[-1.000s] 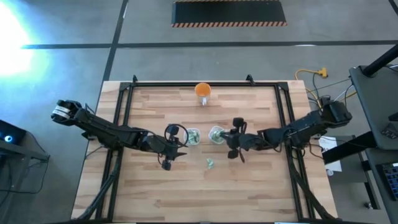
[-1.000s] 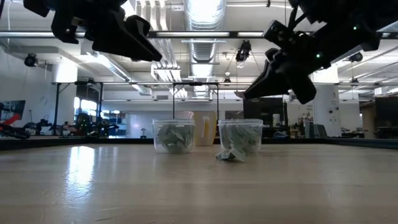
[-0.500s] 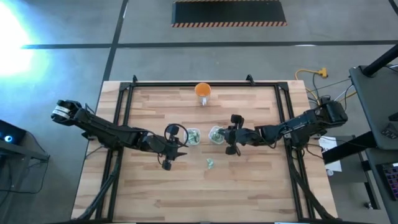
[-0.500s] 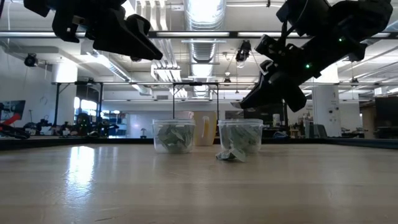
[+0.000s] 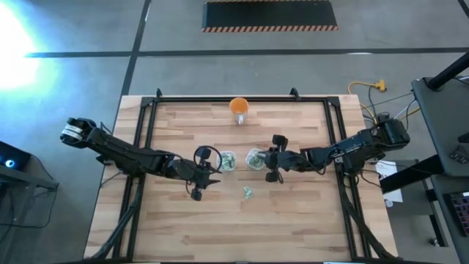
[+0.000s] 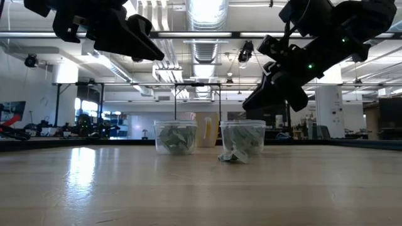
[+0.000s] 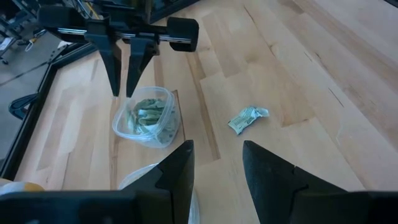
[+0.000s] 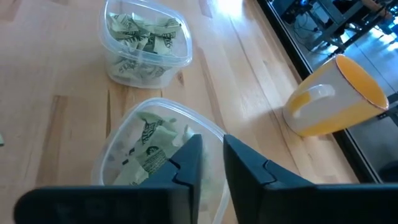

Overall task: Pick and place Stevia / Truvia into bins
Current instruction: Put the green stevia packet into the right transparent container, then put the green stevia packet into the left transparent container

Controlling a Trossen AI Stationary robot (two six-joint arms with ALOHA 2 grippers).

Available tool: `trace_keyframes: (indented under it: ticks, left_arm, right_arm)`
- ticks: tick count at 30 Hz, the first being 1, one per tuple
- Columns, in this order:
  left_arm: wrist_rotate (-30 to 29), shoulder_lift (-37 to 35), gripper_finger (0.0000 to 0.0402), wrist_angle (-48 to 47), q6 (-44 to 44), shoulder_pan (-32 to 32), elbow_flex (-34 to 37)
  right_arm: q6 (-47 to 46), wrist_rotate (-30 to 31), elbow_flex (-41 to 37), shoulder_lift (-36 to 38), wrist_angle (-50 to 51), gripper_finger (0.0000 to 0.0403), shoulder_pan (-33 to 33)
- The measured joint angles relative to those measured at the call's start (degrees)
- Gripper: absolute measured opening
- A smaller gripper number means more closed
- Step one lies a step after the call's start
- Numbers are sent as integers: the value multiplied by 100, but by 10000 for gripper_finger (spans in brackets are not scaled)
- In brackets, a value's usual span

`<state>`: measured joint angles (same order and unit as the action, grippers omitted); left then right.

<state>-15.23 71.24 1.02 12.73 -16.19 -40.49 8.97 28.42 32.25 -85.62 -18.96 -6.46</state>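
Left wrist view, crumpled green-white sachet (image 7: 247, 118), lying flat

Strong glare whitens the floor (image 5: 18, 40) at the high view's upper left. In the low view, ceiling lights (image 6: 204, 12) backlight the arms into apparently featureless silhouettes.

Sachet-filled bins (image 5: 229, 160) (image 5: 255, 158); stray sachet (image 5: 248, 192)

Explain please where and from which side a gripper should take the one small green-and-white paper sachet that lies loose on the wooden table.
Take the loose green-and-white paper sachet across its short width, coming straight down from above. It lies flat and a bit crumpled on the wooden table, so no side edge offers a grip. It sits apart from both clear plastic bins, leaving room. The left gripper, open, looks well placed.
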Motion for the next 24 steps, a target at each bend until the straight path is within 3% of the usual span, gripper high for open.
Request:
trace_keyframes:
  ticks: [7, 14, 24]
  left_arm:
    - [0, 0, 121, 0, 0, -1, 0]
    - [102, 45, 121, 75, 9, -1, -3]
    - [716, 1199, 121, 1479, 1047, -2, -102]
  right_arm:
    - [27, 0, -2, 0, 2, 98, 0]
    - [400, -16, 15, 147, 26, 107, -211]
    - [649, -63, 20, 719, 489, 98, -889]
